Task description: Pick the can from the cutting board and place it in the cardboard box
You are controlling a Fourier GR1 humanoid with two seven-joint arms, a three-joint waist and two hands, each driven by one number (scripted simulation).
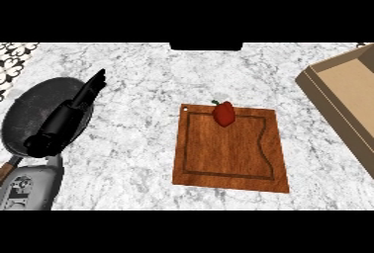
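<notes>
1. Left hand (82, 101) at the view's left, fingers straight and together, holding nothing, above a dark pan (33, 111).
2. No right hand in view.
3. On the cutting board (230, 150), near its far edge, only a red pepper (224, 113), stem pointing away, long axis near-to-far.
4. No can visible on the board, table (139, 148) or cardboard box (343, 99); impossible to judge progress.

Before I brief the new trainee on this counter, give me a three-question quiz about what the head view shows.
1. True or false: a can stands on the cutting board.
2. What lies at the board's far edge? A) red pepper B) spoon C) cup
3. On which side of the view is the cardboard box?

Key: 1 false, no can shows; 2 A; 3 right. The left hand rests open over a dark pan.
</notes>
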